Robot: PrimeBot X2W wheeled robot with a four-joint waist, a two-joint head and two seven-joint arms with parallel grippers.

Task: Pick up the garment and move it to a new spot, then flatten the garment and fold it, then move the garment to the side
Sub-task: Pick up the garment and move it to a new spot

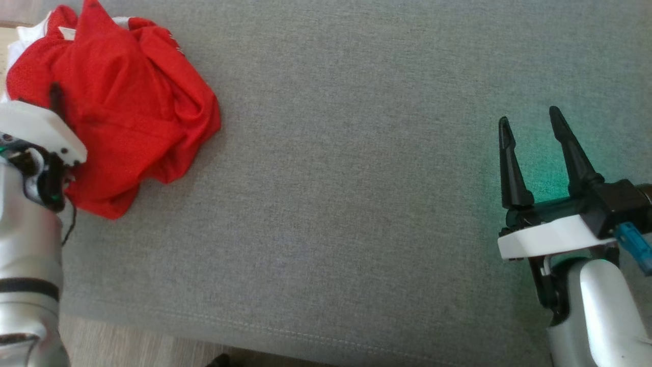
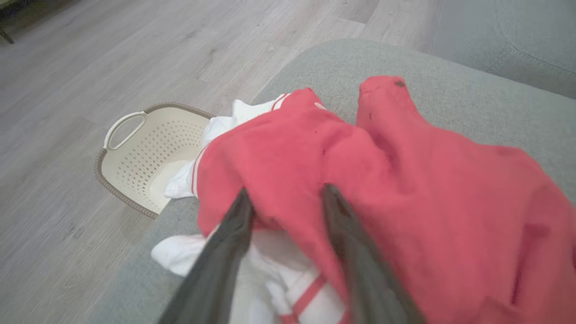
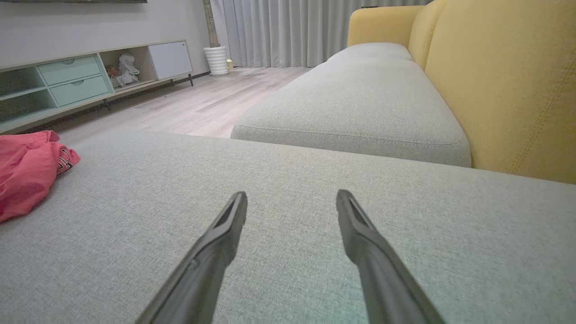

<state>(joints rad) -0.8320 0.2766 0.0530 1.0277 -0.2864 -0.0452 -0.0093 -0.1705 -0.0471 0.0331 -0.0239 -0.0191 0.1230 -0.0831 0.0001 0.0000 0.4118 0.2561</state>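
The garment (image 1: 127, 102) at the tips of the left pincer (image 2: 285, 191) is red, with white parts and red-and-white stripes beneath the black fingers (image 2: 222, 252). Off to that pincer's left, the basket (image 2: 171, 135) is cream, dotted with small holes, with a brown braided rim, on a pale grey wood-grain floor (image 2: 67, 67). The cushion (image 1: 356, 204) under the right pincer (image 1: 530, 116) is plain grey, tinged green beside its fingers. To that pincer's right, the sofa back (image 3: 508, 90) is mustard yellow.
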